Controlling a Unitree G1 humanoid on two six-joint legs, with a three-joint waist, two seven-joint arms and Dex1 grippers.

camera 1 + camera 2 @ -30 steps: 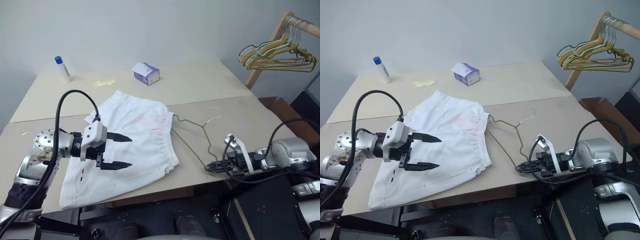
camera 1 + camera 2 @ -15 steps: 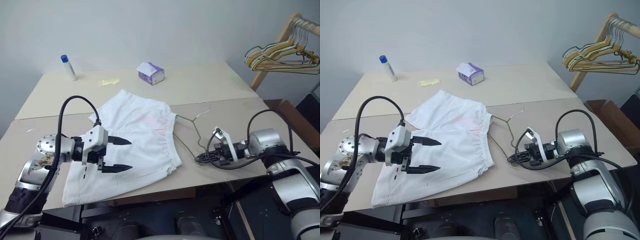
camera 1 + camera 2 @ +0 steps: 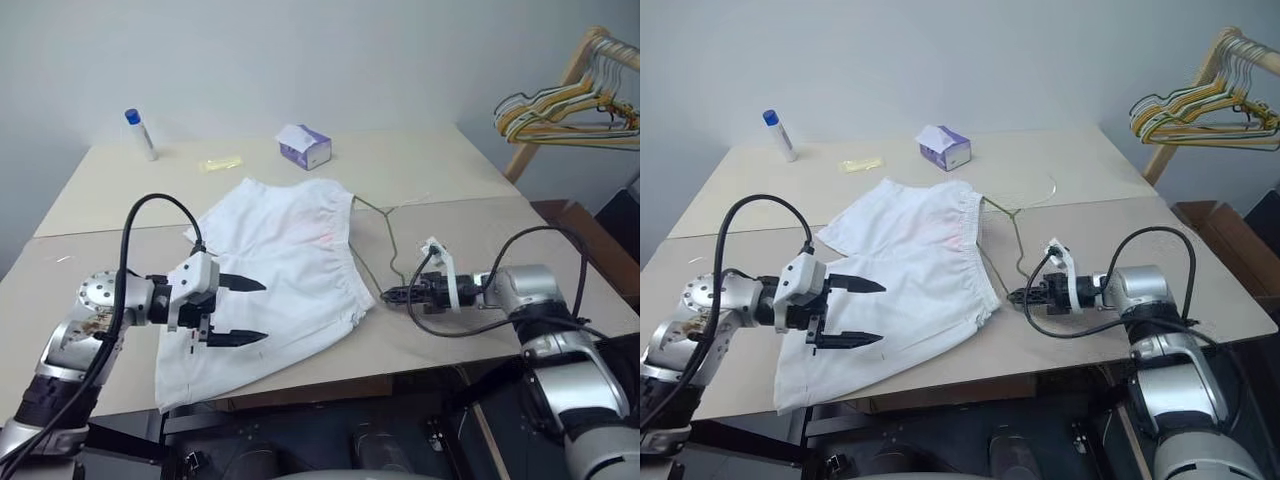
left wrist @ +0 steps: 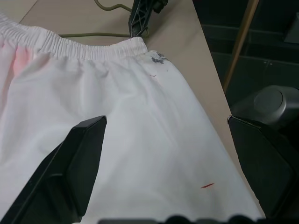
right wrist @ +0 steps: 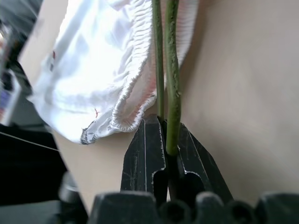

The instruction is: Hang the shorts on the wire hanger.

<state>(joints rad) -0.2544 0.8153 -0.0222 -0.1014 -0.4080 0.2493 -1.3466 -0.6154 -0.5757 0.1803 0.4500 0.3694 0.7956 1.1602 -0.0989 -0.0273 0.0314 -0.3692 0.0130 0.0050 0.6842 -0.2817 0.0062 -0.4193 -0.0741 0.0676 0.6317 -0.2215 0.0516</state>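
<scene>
The left gripper (image 3: 240, 312) hovers over the white cloth shorts (image 3: 275, 280) on the beige worktop (image 3: 470, 225), fingers spread wide. Beside the waistband, the right gripper (image 3: 392, 295) pinches the thin olive-green wire hanger (image 3: 388, 235), whose hook reaches farther back.

The shorts (image 3: 270, 275) lie on the table (image 3: 470, 220), the wire hanger (image 3: 385, 235) just right of them.
</scene>
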